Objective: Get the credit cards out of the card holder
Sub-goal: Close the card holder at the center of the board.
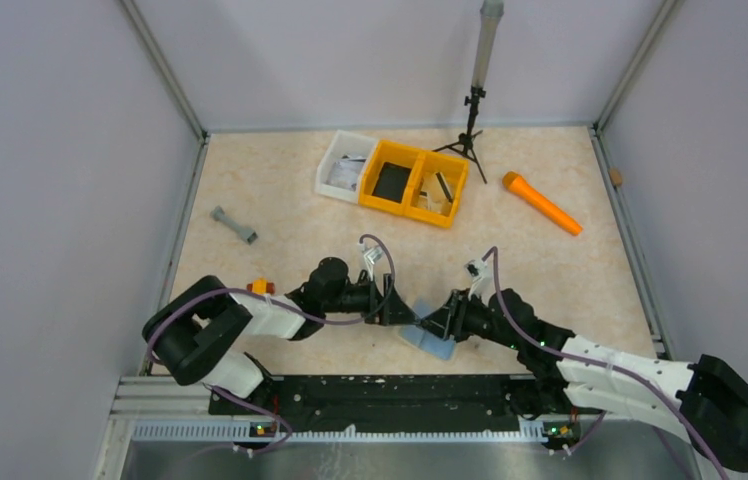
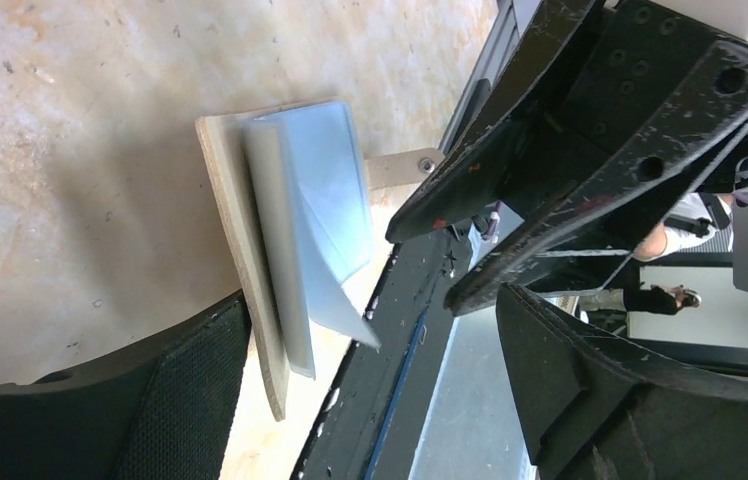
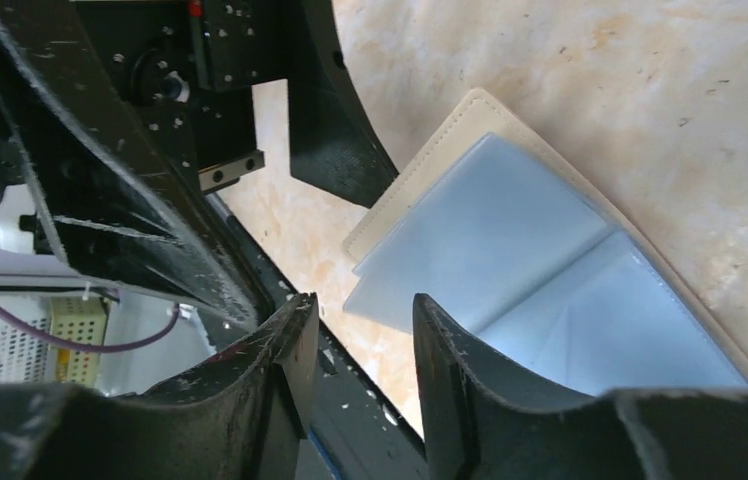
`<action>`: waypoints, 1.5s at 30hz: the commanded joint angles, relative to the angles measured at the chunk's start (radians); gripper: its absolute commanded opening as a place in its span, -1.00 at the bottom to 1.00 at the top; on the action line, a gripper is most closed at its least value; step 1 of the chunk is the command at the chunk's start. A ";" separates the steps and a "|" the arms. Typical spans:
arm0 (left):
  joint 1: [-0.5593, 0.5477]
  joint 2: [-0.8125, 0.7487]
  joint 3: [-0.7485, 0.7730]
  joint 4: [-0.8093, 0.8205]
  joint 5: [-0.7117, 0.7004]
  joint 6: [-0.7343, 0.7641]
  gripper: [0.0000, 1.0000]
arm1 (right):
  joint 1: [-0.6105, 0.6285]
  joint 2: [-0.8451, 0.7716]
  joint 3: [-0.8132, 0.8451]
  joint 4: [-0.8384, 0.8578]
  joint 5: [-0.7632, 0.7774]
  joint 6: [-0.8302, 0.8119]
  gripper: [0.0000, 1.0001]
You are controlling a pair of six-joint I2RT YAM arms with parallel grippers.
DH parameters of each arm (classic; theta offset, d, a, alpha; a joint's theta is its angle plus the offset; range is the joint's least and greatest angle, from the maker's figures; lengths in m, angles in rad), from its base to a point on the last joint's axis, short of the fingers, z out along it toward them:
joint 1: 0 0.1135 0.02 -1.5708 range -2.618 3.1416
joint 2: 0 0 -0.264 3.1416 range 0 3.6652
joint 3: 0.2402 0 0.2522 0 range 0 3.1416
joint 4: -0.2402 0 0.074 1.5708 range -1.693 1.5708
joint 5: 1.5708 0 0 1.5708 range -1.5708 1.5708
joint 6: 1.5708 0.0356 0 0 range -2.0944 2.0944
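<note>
The card holder (image 1: 432, 340) lies open on the table close to the near edge, between my two grippers. In the left wrist view it (image 2: 290, 230) stands almost edge-on: a tan cover with blue-grey clear sleeves. In the right wrist view it (image 3: 540, 270) is a flat blue-grey sheet on a tan backing. I cannot pick out a separate credit card. My left gripper (image 1: 405, 312) (image 2: 375, 320) is wide open, one finger (image 2: 180, 400) beside the holder's tan edge. My right gripper (image 1: 437, 322) (image 3: 362, 310) is open with nothing between the jaws, one finger (image 3: 470, 380) over the holder's near corner.
The black rail (image 1: 370, 395) runs along the near table edge just beyond the holder. At the back stand a white bin (image 1: 342, 165), yellow bins (image 1: 415, 182) and a tripod (image 1: 470, 120). An orange torch-like object (image 1: 542, 202) lies back right, a grey dumbbell-shaped part (image 1: 234, 225) left.
</note>
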 commanded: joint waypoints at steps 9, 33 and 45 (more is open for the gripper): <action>-0.004 0.014 -0.005 0.054 0.017 0.015 0.81 | -0.009 0.013 -0.015 -0.012 0.077 0.116 -0.19; -0.083 0.131 0.224 -0.462 -0.202 0.140 -0.46 | -0.007 -0.112 0.010 -0.461 0.184 0.188 0.10; -0.114 0.140 0.226 -0.426 -0.175 0.111 -0.77 | -0.007 0.116 -0.018 -0.181 0.089 0.197 -0.13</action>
